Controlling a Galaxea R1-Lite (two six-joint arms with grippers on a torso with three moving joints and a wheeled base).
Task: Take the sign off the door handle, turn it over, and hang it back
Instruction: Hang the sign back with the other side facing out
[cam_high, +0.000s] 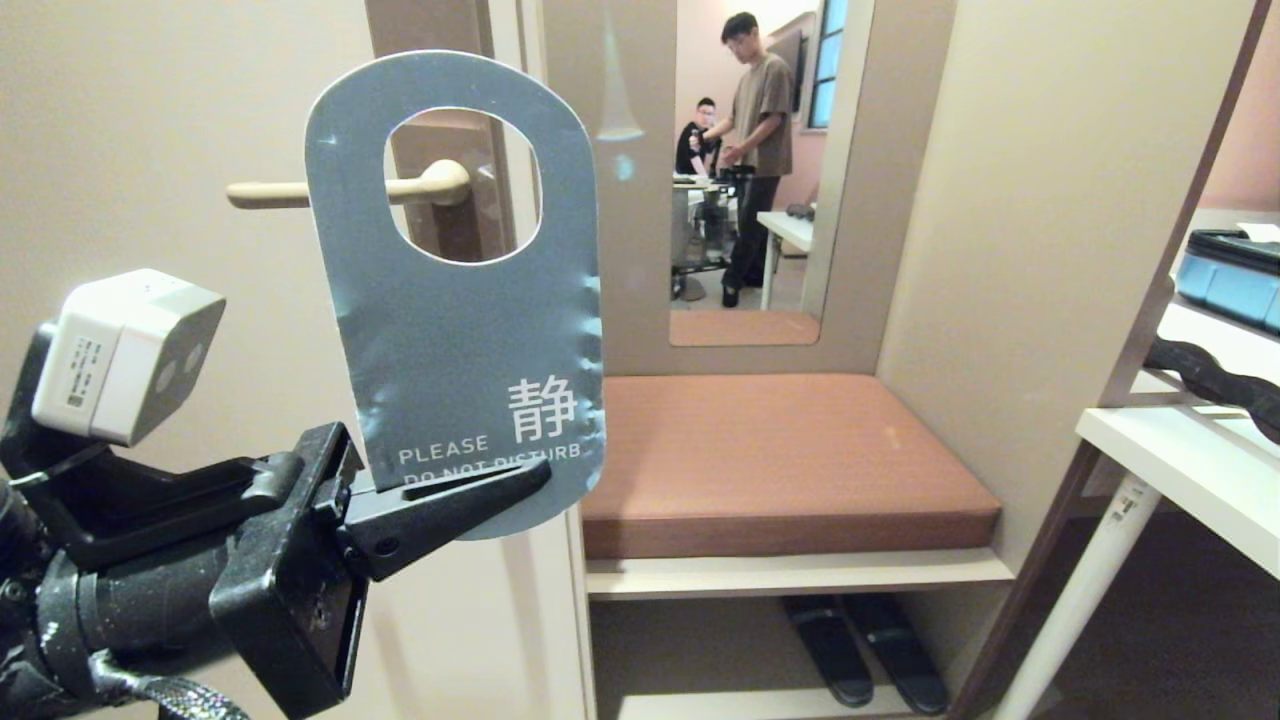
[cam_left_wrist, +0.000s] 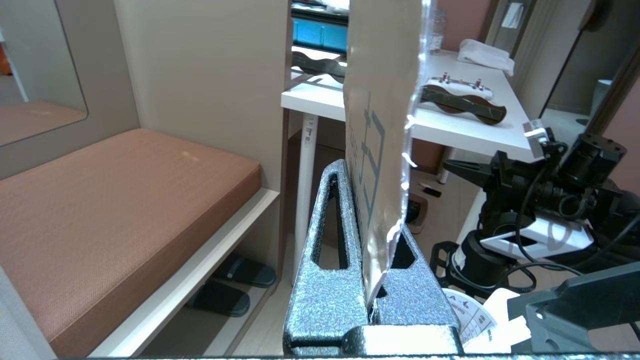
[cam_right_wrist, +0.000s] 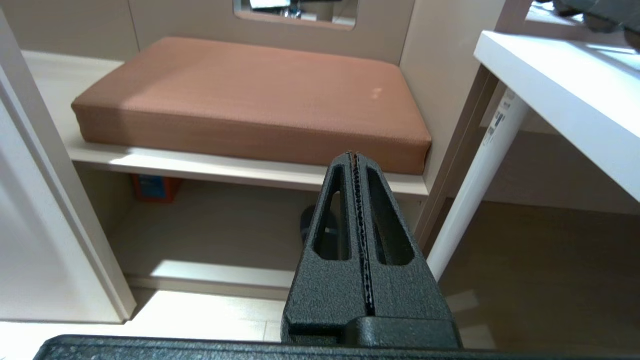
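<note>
Sign (cam_high: 455, 320): rounded oblong card held upright, blue face with white "PLEASE DO NOT DISTURB" turned to the head camera. Off the door handle, in front of it; part of the handle shows through the sign's hole. In the left wrist view the sign (cam_left_wrist: 382, 125) stands nearly edge-on, its pale face carrying blue print.

Door handle (cam_high: 350, 190): cream straight lever with a rounded elbow, level, carrying nothing. Behind the sign; whether the card touches it cannot be told.

Left gripper (cam_high: 470, 490): below the door handle, reaching in from the lower left. Fingers (cam_left_wrist: 325, 260) pinching the sign's lower edge, one on each face. White camera box (cam_high: 125, 355) mounted on the wrist.

Right gripper (cam_right_wrist: 356, 165): seen only in the two wrist views. Fingers pressed together, nothing between them. Pointing toward the front edge of the seat cushion.

Seat cushion (cam_high: 780, 455): brown pad on a pale shelf, to the right of the door handle and lower.

Slippers (cam_high: 865, 645): dark pair on the floor beneath the seat cushion's shelf.

Worktop (cam_high: 1185, 460): white, on a white leg, far right of the door handle.

Mirror panel (cam_high: 750, 170): above the seat cushion; two persons appear in it, one standing, one seated.
</note>
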